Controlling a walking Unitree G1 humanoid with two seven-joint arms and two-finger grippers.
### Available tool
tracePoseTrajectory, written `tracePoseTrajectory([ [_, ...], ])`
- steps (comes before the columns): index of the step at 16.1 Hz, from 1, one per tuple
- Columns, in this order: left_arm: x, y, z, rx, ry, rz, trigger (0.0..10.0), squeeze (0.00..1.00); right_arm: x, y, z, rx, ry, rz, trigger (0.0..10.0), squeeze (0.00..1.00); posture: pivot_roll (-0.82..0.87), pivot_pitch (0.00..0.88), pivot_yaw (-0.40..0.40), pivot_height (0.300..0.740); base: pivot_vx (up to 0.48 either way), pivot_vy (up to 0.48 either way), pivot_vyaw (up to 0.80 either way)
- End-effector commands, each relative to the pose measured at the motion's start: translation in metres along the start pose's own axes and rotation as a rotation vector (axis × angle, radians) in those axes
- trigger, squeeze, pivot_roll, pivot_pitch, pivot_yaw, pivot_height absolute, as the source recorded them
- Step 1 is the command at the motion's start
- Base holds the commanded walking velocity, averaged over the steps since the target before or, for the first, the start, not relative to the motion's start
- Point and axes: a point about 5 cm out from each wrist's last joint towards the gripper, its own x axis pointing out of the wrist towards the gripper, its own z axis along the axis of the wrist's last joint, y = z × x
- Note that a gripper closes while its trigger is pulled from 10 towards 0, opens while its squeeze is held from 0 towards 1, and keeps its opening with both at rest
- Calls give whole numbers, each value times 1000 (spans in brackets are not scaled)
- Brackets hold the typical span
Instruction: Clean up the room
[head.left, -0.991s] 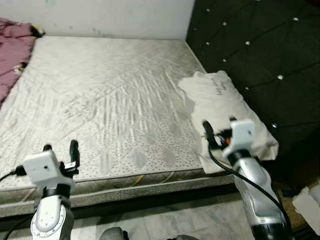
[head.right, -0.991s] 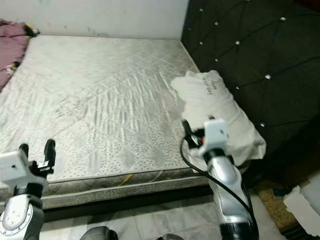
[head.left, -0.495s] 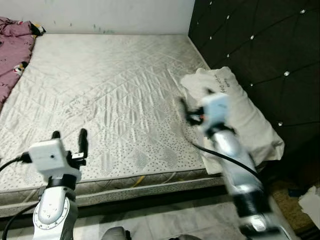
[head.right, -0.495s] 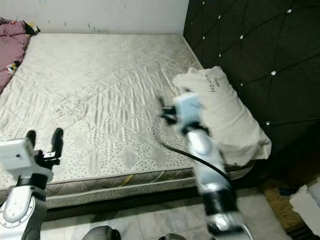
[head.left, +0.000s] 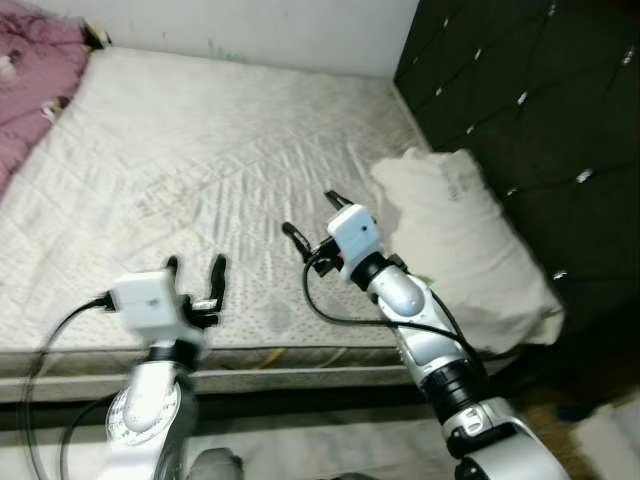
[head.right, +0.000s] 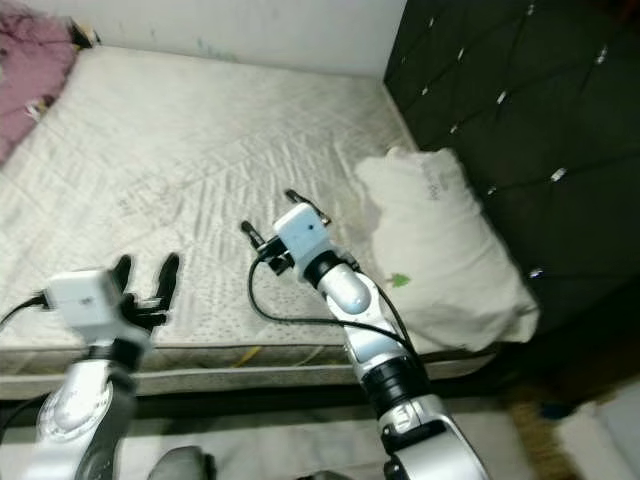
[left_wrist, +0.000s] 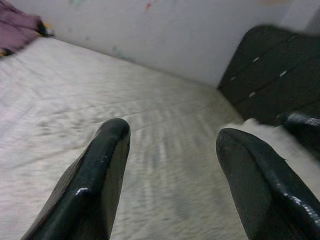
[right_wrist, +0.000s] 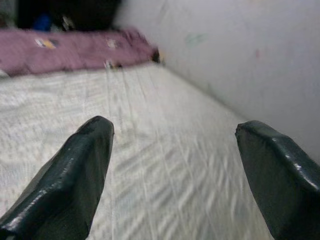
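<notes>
A bare grey quilted mattress (head.left: 220, 170) lies before me. A white pillow (head.left: 460, 240) rests on its right side against the black tufted headboard (head.left: 540, 110). A purple blanket (head.left: 35, 80) is bunched at the far left. My right gripper (head.left: 312, 215) hovers open above the mattress, just left of the pillow, holding nothing. My left gripper (head.left: 195, 270) stands open over the mattress's near edge, also holding nothing. The left wrist view looks between its fingers (left_wrist: 95, 180) across the mattress toward the pillow (left_wrist: 270, 145). The right wrist view faces the purple blanket (right_wrist: 75, 50).
A white wall (head.left: 250, 30) runs behind the bed. A strip of pale floor (head.left: 300, 450) lies between me and the mattress's front edge. The headboard closes off the right side.
The camera has shifted and tilted. My right gripper has swung left from in front of the pillow to above the mattress. My left gripper has risen and moved right.
</notes>
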Motion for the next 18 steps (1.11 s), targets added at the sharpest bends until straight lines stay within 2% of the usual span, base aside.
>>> tracePoseTrajectory([
  [1, 9, 2, 4, -14, -33, 39, 10000, 0, -10, -20, -14, 14, 71, -86, 10000, 0, 216, 0, -285, 740, 0, 0, 0],
  [2, 15, 8, 2, -41, -64, 101, 10000, 0, -23, -36, -36, 29, 176, -191, 10000, 0, 204, 0, -264, 740, 0, 0, 0],
  [3, 14, 11, 1, -60, -80, 140, 10000, 0, -36, -51, -47, 55, 225, -289, 10000, 0, 197, 0, -256, 740, 0, 0, 0],
  [5, 15, 10, -2, -104, -79, 160, 10000, 0, -61, -86, -40, 40, 169, -447, 10000, 0, 74, 0, -139, 740, 0, 0, 0],
  [6, 26, 1, -8, -102, -44, 74, 10000, 0, -89, -102, -34, 42, 142, -561, 10000, 0, -16, 0, -50, 740, 0, 0, 0],
  [7, 33, -3, -11, -90, -28, 32, 10000, 0, -95, -104, -31, 31, 127, -583, 10000, 0, -43, 0, -10, 740, 0, 0, 0],
  [8, 40, -4, -11, -65, -21, 13, 10000, 0, -95, -101, -27, 40, 102, -591, 10000, 0, -59, 0, 20, 740, 0, 0, 0],
  [10, 49, -1, -8, -57, -26, -18, 10000, 0, -84, -90, -17, 57, 49, -581, 10000, 0, -79, 0, 54, 740, 0, 0, 0],
  [11, 53, 2, -1, -41, -47, -26, 10000, 0, -71, -81, 1, 32, -15, -541, 10000, 0, -91, 0, 69, 740, 0, 0, 0],
  [13, 51, 4, -4, -6, -38, -29, 10000, 0, -71, -76, 5, 37, -30, -558, 10000, 0, -97, 0, 69, 740, 0, 0, 0],
  [15, 42, 2, -13, -8, -13, -14, 10000, 0, -94, -72, -9, 73, 38, -603, 10000, 0, -75, 0, 41, 740, 0, 0, 0],
  [16, 35, 5, -11, -17, -20, 6, 10000, 0, -104, -69, -10, 60, 47, -576, 10000, 0, -61, 0, 22, 740, 0, 0, 0],
  [18, 27, 15, -14, -16, -8, 48, 10000, 0, -133, -73, -25, 24, 134, -564, 10000, 0, -27, 0, -4, 740, 0, 0, 0],
])
